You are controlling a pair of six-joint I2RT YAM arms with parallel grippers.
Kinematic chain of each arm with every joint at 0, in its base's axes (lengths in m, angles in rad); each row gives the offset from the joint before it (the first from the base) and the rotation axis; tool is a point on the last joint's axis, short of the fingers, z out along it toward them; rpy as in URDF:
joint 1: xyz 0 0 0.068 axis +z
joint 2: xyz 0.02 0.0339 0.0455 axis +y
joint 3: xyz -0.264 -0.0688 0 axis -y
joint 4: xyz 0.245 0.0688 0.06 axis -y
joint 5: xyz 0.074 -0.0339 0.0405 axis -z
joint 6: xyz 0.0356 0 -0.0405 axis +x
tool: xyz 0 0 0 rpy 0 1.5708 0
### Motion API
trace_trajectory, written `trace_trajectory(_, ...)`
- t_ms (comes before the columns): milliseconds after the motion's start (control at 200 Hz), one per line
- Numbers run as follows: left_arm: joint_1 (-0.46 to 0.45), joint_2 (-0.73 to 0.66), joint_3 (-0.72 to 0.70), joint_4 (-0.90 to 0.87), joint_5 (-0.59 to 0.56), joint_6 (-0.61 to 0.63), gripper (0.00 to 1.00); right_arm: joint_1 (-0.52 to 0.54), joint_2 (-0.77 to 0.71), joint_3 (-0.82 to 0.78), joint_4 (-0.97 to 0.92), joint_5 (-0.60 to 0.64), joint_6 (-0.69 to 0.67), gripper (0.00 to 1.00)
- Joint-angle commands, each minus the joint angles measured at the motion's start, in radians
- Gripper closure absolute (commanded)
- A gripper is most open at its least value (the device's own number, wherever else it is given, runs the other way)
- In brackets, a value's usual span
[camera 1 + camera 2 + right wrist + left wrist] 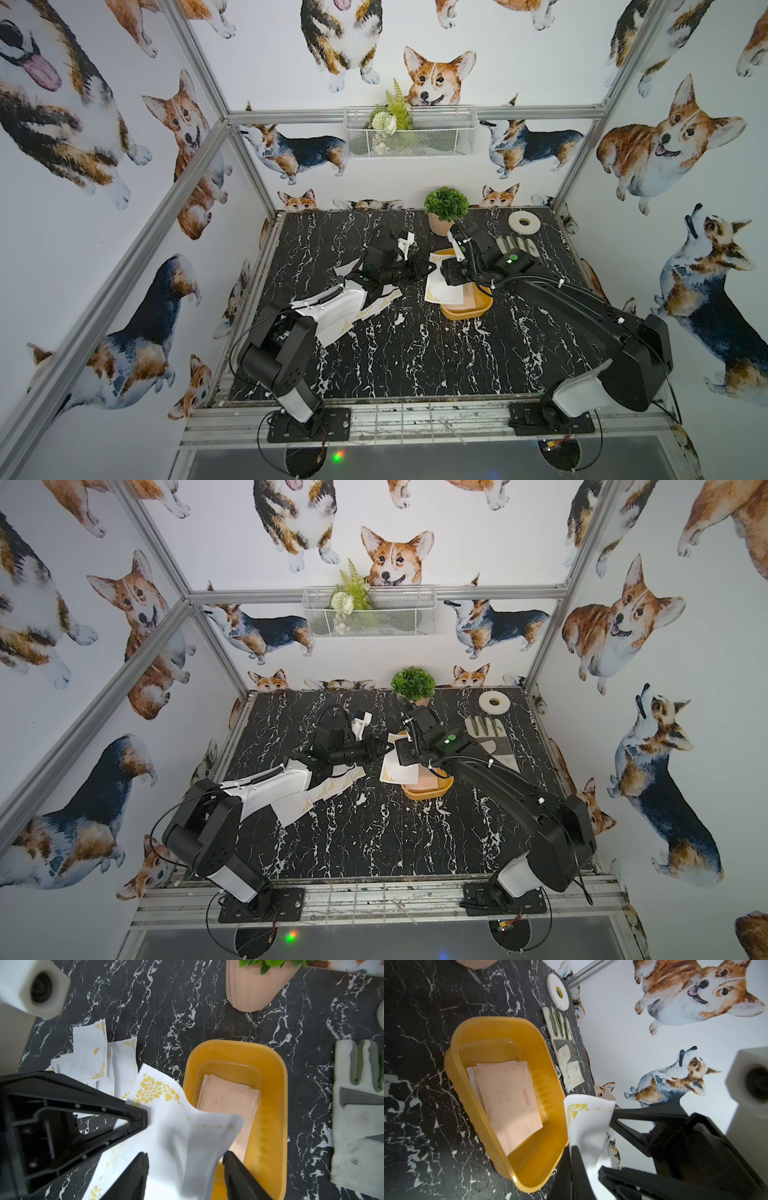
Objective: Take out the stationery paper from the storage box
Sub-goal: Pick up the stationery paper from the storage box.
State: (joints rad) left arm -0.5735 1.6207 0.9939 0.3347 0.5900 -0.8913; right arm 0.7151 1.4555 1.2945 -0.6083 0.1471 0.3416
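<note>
Partly complete: left gripper (143,1120) clamps 1 gold-cornered stationery paper sheet (176,1126) between the parted fingers (239,1172) of right gripper (185,1153), removed sheets (89,1057) lie beyond the left fingers (137,1113), and peach sheets (228,1099) sit in the storage box (276,1105) ahead of the right fingertips.

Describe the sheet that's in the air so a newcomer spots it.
Find the yellow-orange storage box on the black marble table. Over its rim hangs a white, gold-cornered sheet, pinched by the left gripper. Unlike the peach sheets in the box and the white ones flat on the table, it is lifted and curled.
</note>
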Motion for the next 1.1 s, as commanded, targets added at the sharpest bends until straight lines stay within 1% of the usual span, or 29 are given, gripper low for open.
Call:
trace_trajectory(0,0.038,-0.044,-0.036,0.054,0.086,0.029,1.0,-0.013,-0.088,-0.048,0.044,0.052,0.0,0.22)
trace_trajectory(60,0.066,-0.057,-0.066,0.129,0.15,0.004,1.0,-0.04,-0.135,-0.085,0.076,-0.005,0.009,0.19)
trace_trajectory(125,0.093,-0.067,-0.11,0.25,0.222,-0.048,1.0,-0.095,-0.194,-0.147,0.146,-0.127,0.043,0.17)
trace_trajectory(195,0.11,-0.063,-0.132,0.403,0.294,-0.123,1.0,-0.181,-0.264,-0.256,0.299,-0.371,0.112,0.15)
trace_trajectory(205,0.111,-0.061,-0.16,0.424,0.304,-0.134,1.0,-0.193,-0.274,-0.273,0.335,-0.402,0.125,0.15)
trace_trajectory(230,0.112,-0.057,-0.176,0.477,0.325,-0.162,1.0,-0.222,-0.298,-0.321,0.421,-0.507,0.162,0.12)
trace_trajectory(235,0.113,-0.056,-0.178,0.482,0.328,-0.167,1.0,-0.234,-0.307,-0.34,0.457,-0.544,0.18,0.11)
trace_trajectory(240,0.113,-0.054,-0.179,0.494,0.331,-0.172,1.0,-0.234,-0.307,-0.34,0.457,-0.544,0.18,0.11)
trace_trajectory(290,0.114,-0.046,-0.192,0.582,0.344,-0.223,1.0,-0.276,-0.329,-0.423,0.633,-0.713,0.273,0.1)
trace_trajectory(335,0.113,-0.039,-0.2,0.641,0.344,-0.26,1.0,-0.296,-0.329,-0.478,0.769,-0.811,0.36,0.1)
trace_trajectory(390,0.114,-0.025,-0.201,0.697,0.343,-0.3,1.0,-0.299,-0.33,-0.502,0.839,-0.87,0.411,0.1)
trace_trajectory(480,0.112,-0.005,-0.182,0.701,0.345,-0.336,1.0,-0.298,-0.31,-0.52,0.891,-0.924,0.445,0.1)
trace_trajectory(601,0.112,-0.007,-0.184,0.695,0.332,-0.333,1.0,-0.297,-0.296,-0.551,0.963,-0.938,0.491,0.1)
trace_trajectory(811,0.112,-0.011,-0.176,0.67,0.317,-0.328,1.0,-0.292,-0.267,-0.564,0.951,-0.942,0.473,0.12)
trace_trajectory(941,0.113,-0.01,-0.179,0.667,0.315,-0.327,1.0,-0.283,-0.227,-0.571,0.998,-0.952,0.494,0.15)
trace_trajectory(1011,0.112,-0.01,-0.181,0.666,0.314,-0.327,1.0,-0.271,-0.206,-0.557,0.971,-0.937,0.474,0.18)
trace_trajectory(1041,0.112,-0.011,-0.181,0.667,0.315,-0.327,1.0,-0.265,-0.194,-0.548,0.953,-0.931,0.462,0.22)
trace_trajectory(1096,0.113,-0.013,-0.181,0.666,0.316,-0.327,1.0,-0.257,-0.178,-0.542,0.953,-0.934,0.455,0.26)
